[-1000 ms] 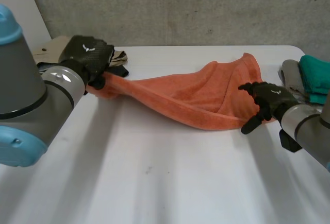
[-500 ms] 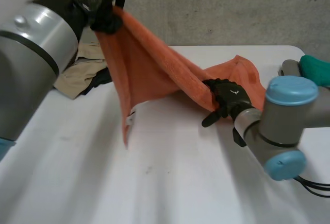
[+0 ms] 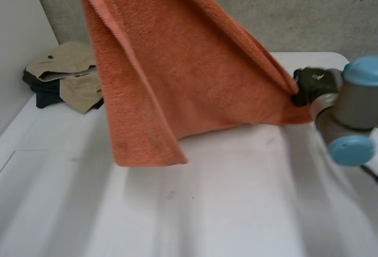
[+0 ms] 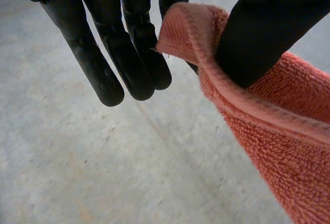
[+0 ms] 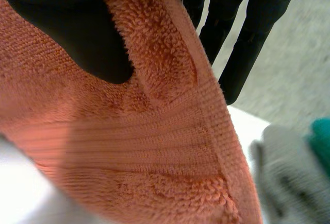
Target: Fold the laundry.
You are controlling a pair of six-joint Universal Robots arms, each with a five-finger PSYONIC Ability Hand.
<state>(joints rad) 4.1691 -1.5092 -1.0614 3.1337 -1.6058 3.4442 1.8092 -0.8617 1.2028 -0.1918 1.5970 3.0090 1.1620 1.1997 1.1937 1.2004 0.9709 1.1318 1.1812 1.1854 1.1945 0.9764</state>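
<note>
**A:** Towel, where?

**B:** Orange towel (image 3: pixel 177 74) is up in the air over the white table (image 3: pixel 224 210), spread as one big hanging sheet. One end is high above the table's far left part. The other end runs down to the table's right side. The bottom hem hangs above the table's middle; cannot tell if it touches.

**A:** Left hand?

**B:** Left hand (image 4: pixel 129 49) is closed on a towel corner. The hemmed edge is nipped between the thumb and the nearest finger. The other fingers are straight, side by side, and hold nothing. The cloth falls away below the thumb.

**A:** Right hand?

**B:** Right hand (image 3: pixel 312 83) is low over the table's right side, at the towel's lower end. The thumb presses one face of the cloth and the fingers (image 5: pixel 242 54) are behind it, so the edge is pinched between them. Right arm (image 3: pixel 348 106) sits over the table's right edge.

**A:** Anything else?

**B:** Pile of beige and dark clothes (image 3: pixel 65 71) at the table's far left corner, clear of the towel. Grey cloth (image 5: pixel 289 183) and teal cloth (image 5: pixel 322 136) lie together at the table's right end.
</note>
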